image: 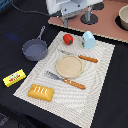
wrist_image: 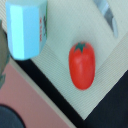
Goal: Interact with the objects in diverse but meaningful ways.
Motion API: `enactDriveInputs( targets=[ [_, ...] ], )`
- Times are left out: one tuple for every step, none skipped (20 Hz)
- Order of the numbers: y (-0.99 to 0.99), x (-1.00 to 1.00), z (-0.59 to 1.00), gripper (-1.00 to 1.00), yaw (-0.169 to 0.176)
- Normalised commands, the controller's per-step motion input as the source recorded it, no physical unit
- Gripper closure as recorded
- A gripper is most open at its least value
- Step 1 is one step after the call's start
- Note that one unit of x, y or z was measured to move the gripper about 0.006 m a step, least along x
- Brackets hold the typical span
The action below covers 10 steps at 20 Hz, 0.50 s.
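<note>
1. The bread loaf [image: 41, 92] lies nearest on the striped mat [image: 100, 75], probably light and rigid.
2. Beyond the plate [image: 69, 66], the tomato [image: 68, 38] sits beside the carton [image: 88, 39]; smooth, likely slippery, best pinched across its narrow middle [wrist_image: 82, 65].
3. Farthest, the gripper [image: 70, 7]: its fingers are apart.

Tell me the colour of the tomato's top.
The red toy tomato has a dark green top, clearest in the wrist view.
</note>
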Motion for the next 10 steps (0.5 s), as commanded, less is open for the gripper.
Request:
enactDriveInputs(
  targets=[
    [-0.89,0.41,0.0,-1.0,0.048],
    [-0.87,0.43,0.0,-1.0,0.055],
    [-0.88,0.42,0.0,-1.0,0.057],
    [-0.88,0.42,0.0,-1.0,0.062],
    [-0.88,0.42,0.0,-1.0,0.065],
    [-0.88,0.39,0.0,-1.0,0.064],
    [-0.92,0.34,0.0,-1.0,0.051],
    [-0.95,0.27,0.05,-1.0,0.041],
    [-0.96,0.23,0.04,-1.0,0.045],
    [-0.96,0.19,0.01,-1.0,0.045]
  ],
)
